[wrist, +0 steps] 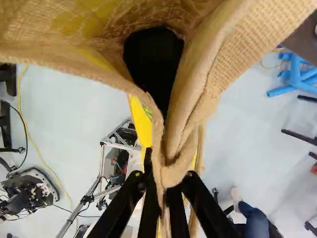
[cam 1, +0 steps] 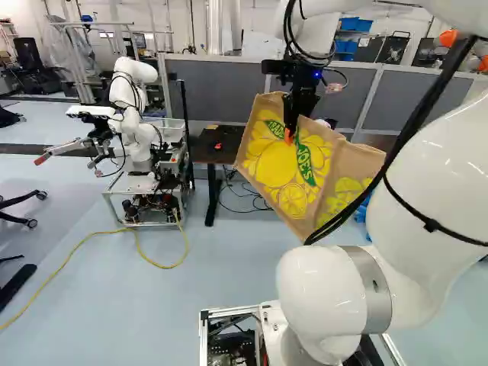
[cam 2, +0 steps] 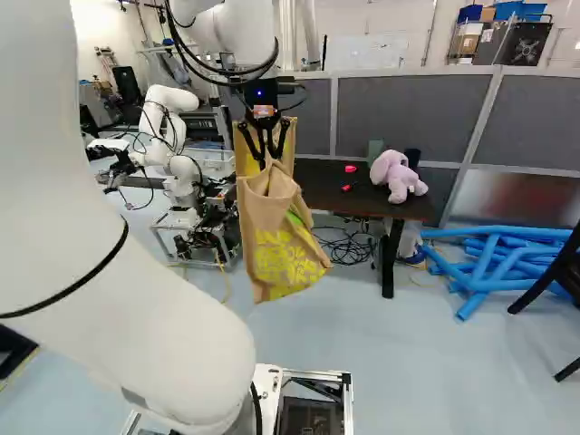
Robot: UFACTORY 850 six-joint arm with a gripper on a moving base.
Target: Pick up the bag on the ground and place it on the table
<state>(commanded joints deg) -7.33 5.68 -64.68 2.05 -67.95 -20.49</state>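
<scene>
The pincer (cam 2: 263, 159) is gripping the bag (cam 2: 283, 258) by its upper edge, leaving it hanging lengthwise beneath; the bench (cam 2: 331, 195) is standing ahead, beyond the bag, whose bottom is seemingly dangling lower than the benchtop, probably needing lift

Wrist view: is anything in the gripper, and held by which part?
Yes, the bag: the gripper pinches it at its upper edge, beside the open mouth.
</scene>
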